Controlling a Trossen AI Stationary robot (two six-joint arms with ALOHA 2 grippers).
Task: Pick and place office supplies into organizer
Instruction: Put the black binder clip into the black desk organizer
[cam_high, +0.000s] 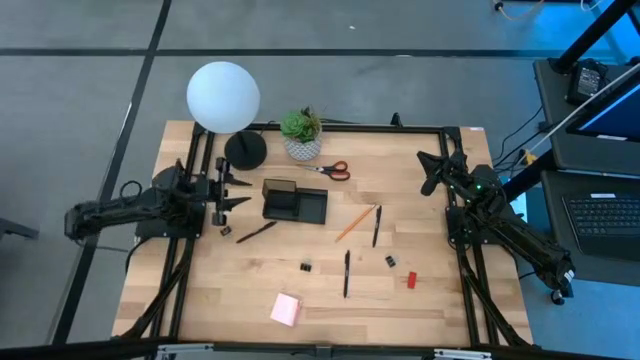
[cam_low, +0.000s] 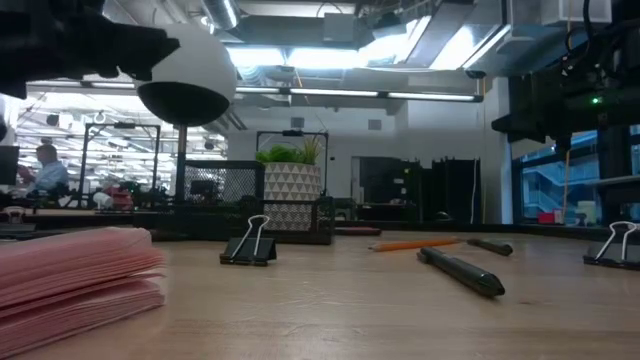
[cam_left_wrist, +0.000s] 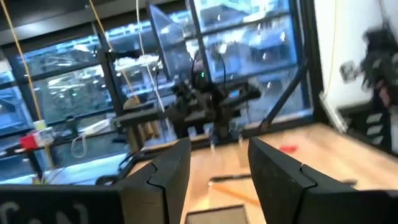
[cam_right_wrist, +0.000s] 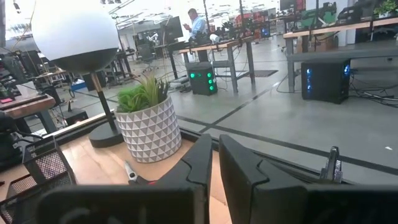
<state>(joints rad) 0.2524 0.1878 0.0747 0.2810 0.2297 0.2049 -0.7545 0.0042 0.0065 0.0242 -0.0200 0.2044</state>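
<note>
organizer (cam_high: 294, 203), three pens (cam_high: 347, 273), three clips (cam_high: 307, 267), left tool (cam_high: 240, 202) apart, right tool (cam_high: 428, 172) together

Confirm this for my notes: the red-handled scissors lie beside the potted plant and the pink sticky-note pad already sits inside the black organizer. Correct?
Not quite. The high view shows the pink sticky-note pad lying on the table, apart from the black organizer. The red-handled scissors do lie beside the potted plant.

Legible text, labels, brands, numbers, signs: none found in any view. No lettering can be made out on the table items, the arms or the room beyond.
</note>
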